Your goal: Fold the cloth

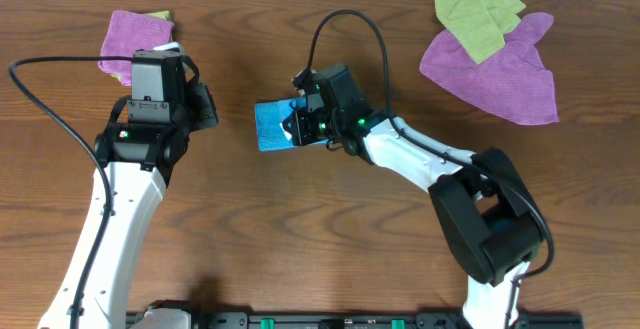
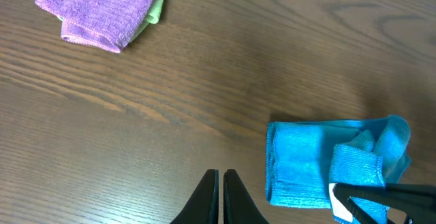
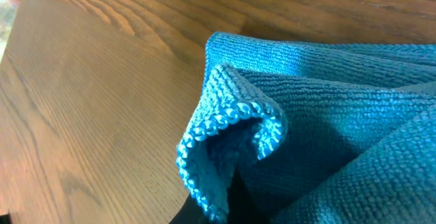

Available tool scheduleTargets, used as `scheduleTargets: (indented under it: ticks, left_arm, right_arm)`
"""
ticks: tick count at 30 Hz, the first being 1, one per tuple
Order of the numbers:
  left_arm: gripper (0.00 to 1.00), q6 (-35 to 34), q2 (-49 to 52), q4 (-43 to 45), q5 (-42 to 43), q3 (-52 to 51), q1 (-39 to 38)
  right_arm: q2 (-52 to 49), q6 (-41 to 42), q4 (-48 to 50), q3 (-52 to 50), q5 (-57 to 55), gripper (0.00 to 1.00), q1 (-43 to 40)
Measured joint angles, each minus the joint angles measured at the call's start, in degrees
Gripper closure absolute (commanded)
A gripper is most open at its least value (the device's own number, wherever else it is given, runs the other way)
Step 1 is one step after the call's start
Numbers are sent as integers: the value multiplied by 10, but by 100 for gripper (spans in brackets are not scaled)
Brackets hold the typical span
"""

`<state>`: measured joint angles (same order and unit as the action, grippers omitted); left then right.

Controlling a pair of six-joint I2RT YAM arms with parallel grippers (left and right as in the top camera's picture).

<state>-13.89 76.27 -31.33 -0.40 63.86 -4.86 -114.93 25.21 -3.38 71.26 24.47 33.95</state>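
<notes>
From my station the brown wooden worktop (image 1: 300,229) fills the overhead view, and both arms reach in from its near edge. The right arm (image 1: 430,164) stretches toward the middle and the left arm (image 1: 120,189) runs up the left side. At the far right corner lies a large purple cloth (image 1: 500,69), spread loose, with a crumpled yellow-green cloth (image 1: 478,14) overlapping its far end. At the far left corner a smaller purple cloth (image 1: 135,37) sits folded, with a yellow-green scrap (image 2: 155,9) peeking out from under it. The blue cloth (image 1: 270,124) lies near the middle of the worktop, a little left of centre, well apart from both piles. It is doubled into a rough rectangle whose left end lies flat, while its right end is bunched and raised. The right claw (image 1: 295,126) is pinching that raised end, and my right wrist view shows a stitched edge curling up over a dark fingertip. The left claw (image 2: 222,197) hovers just left of the blue cloth, its fingers pressed almost together on nothing. A small white patch (image 2: 338,200) shows at the pinch, and I cannot tell what it is.
</notes>
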Motion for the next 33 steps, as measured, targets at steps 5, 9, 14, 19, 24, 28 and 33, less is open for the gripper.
scheduleTargets:
  ticks: [5, 9, 14, 19, 24, 28, 33]
  left_arm:
    - [94, 2, 0, 0, 0, 0, 0]
    - [94, 2, 0, 0, 0, 0, 0]
    - [94, 2, 0, 0, 0, 0, 0]
    - [94, 2, 0, 0, 0, 0, 0]
    - [94, 8, 0, 1, 0, 0, 0]
    - [94, 14, 0, 1, -10, 0, 0]
    - [94, 23, 0, 0, -26, 0, 13]
  right_arm:
    - [0, 3, 0, 0, -1, 99, 0]
    - [0, 9, 3, 0, -1, 90, 0]
    - [-2, 21, 48, 0, 28, 48, 1]
    - [-2, 47, 92, 2, 86, 41, 14]
    - [-2, 60, 98, 2, 133, 56, 23]
    - [-2, 56, 54, 7, 144, 54, 2]
    - [21, 14, -154, 36, 46, 49, -45]
